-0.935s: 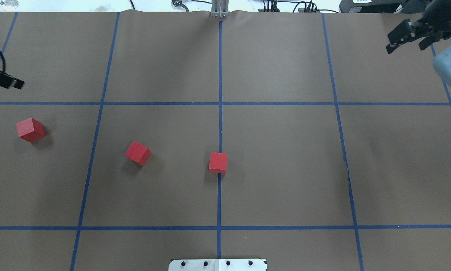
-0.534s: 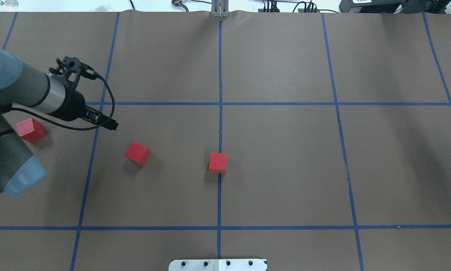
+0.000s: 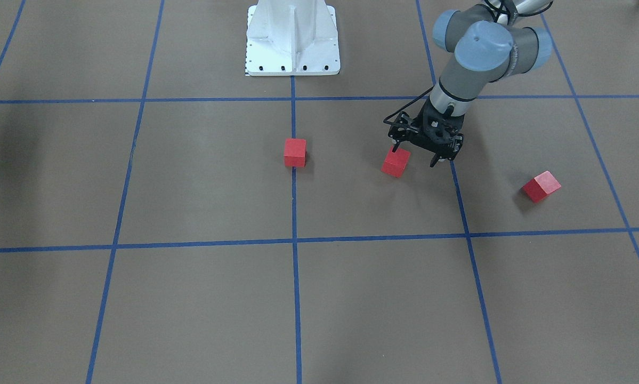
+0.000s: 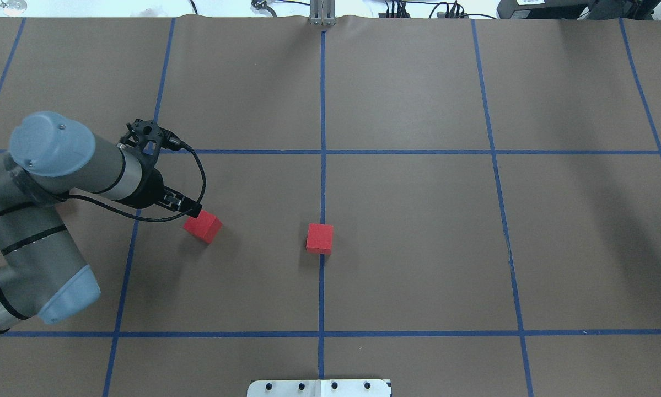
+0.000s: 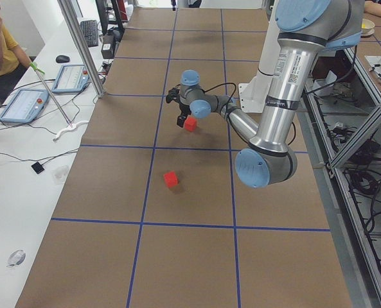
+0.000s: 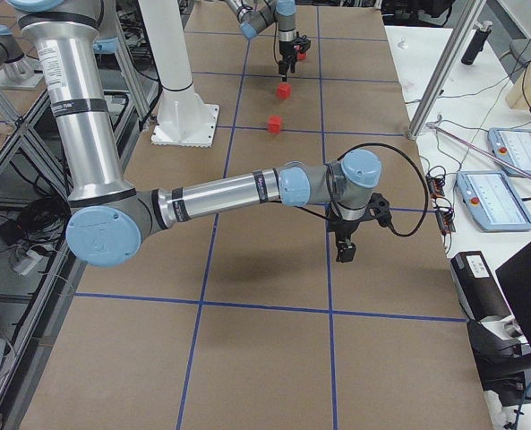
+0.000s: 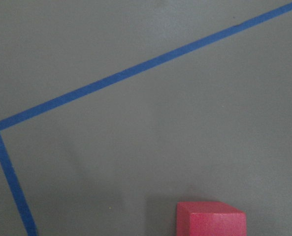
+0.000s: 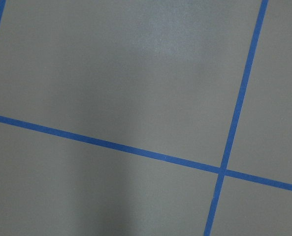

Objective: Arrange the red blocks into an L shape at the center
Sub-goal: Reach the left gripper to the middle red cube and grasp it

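Left gripper spread beside the middle block, with the three red blocks still apart.

The left gripper (image 3: pixel 415 154) hangs low with its fingers apart, gripping nothing, one tip just beside the middle block (image 3: pixel 395 162). That block sits on the board left of the center (image 4: pixel 322 187). The center block (image 4: pixel 319 238) lies on the middle tape line, and the third block (image 3: pixel 541 186) lies well off to the left. The right gripper (image 6: pixel 345 253) hovers over the board's right side. Its fingers are apart.
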